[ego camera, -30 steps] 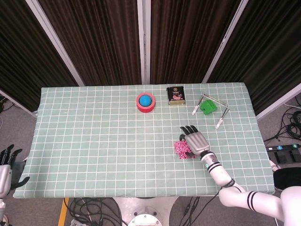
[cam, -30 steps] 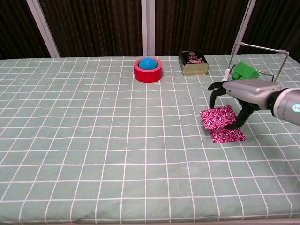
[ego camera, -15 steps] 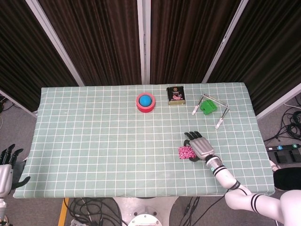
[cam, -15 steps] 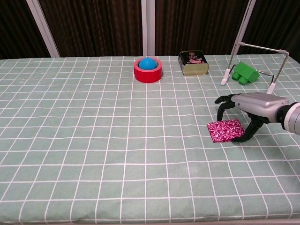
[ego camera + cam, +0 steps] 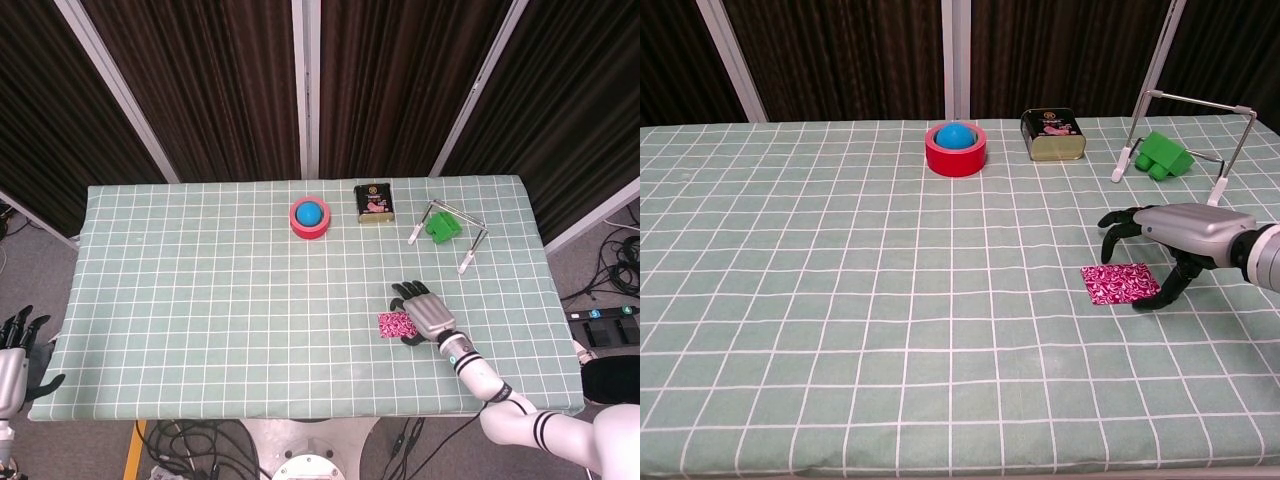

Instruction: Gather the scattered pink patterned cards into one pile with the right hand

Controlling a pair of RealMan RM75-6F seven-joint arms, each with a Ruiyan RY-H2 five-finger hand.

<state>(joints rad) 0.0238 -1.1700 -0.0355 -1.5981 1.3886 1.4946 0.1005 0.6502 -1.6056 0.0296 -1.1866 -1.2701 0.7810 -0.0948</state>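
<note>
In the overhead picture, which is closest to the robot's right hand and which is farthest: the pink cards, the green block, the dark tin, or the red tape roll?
From the right hand, nearest first:
1. Pink cards, right beside its fingers.
2. Green block, toward the table's far edge, under the wire frame.
3. Dark tin, at the far edge.
4. Red tape roll, farther left.

- No words, brand names or numbers can be read anywhere.
- The dark tin (image 5: 1051, 134) at the far side of the worktop (image 5: 820, 300) carries a pink picture label, but its print is too small to make out.
</note>
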